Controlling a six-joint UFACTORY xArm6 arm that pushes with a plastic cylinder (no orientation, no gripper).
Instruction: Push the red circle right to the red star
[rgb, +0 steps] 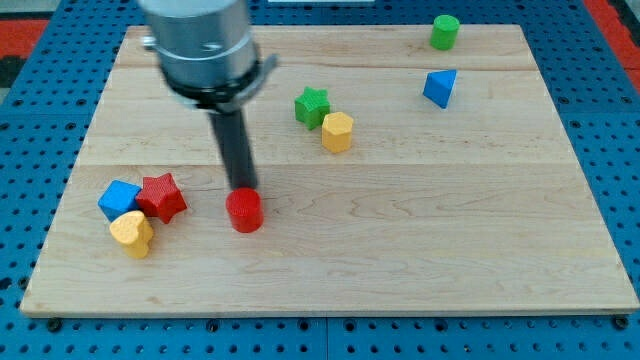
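Note:
The red circle is a short red cylinder on the wooden board, left of the middle and toward the view's bottom. The red star lies to its left with a gap of bare board between them. My tip is at the top edge of the red circle, touching it or just behind it. The dark rod runs up from there to the grey arm housing at the view's top left.
A blue cube and a yellow heart press against the red star's left side. A green star and yellow hexagon sit at the upper middle. A blue triangle and green cylinder are at the upper right.

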